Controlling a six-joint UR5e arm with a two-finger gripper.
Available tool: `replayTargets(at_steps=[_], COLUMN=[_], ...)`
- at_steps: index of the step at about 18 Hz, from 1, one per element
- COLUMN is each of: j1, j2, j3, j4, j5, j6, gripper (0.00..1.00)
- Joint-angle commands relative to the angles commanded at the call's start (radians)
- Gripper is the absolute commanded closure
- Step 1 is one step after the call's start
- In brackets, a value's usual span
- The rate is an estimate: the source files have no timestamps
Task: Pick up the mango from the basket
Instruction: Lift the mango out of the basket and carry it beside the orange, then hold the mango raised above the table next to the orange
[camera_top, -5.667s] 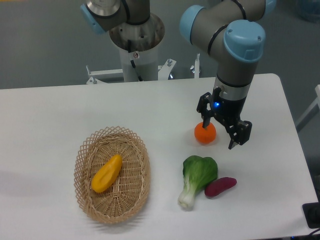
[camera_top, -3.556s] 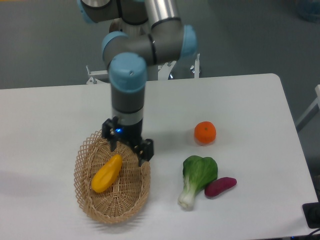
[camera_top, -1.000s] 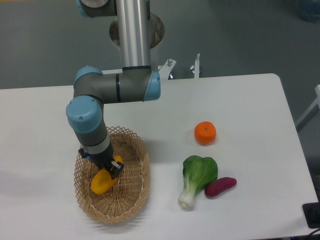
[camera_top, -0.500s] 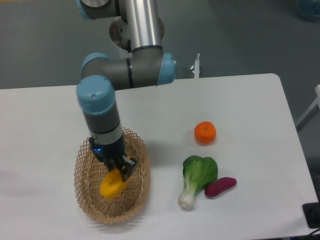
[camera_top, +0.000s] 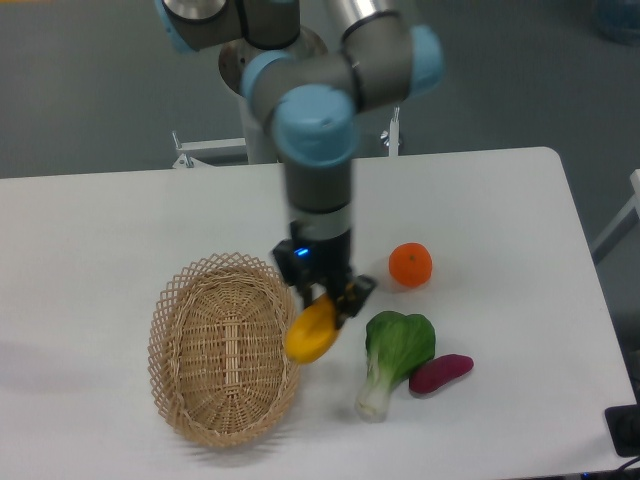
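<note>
At the lower left of the frame the wicker basket (camera_top: 225, 350) sits on the white counter (camera_top: 90, 230), its oval woven floor bare and its lattice rim facing up. Just right of the basket's right rim, near the middle of the frame, the mango (camera_top: 311, 331) hangs in the air, clamped between the fingers (camera_top: 352, 293) of the gripper (camera_top: 325, 300). The fingers close on the mango's upper end from either side, and the rest of the fruit slopes down and to the left below them, its lower end overlapping the basket's rim in the picture. The mango is outside the basket and off the counter. The arm rises straight up from the gripper, with a blue-capped joint in the upper middle of the frame.

Right of the mango, a bok choy (camera_top: 393, 358) lies on the counter, green leaves toward the top and white stem toward the bottom. Above it, near the gripper's right side but apart from it, sits an orange (camera_top: 410, 265). At the lower right a purple sweet potato (camera_top: 441, 373) lies touching the bok choy's leaves.
</note>
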Motion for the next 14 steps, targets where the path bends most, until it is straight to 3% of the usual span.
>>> replayTargets(at_steps=[9,14], j1=[0.144,0.167], j2=[0.011,0.003], j3=[0.002,0.023], j4=[-0.049,-0.049], j5=[-0.005,-0.005], j6=[0.276,0.309], gripper=[0.61,0.61])
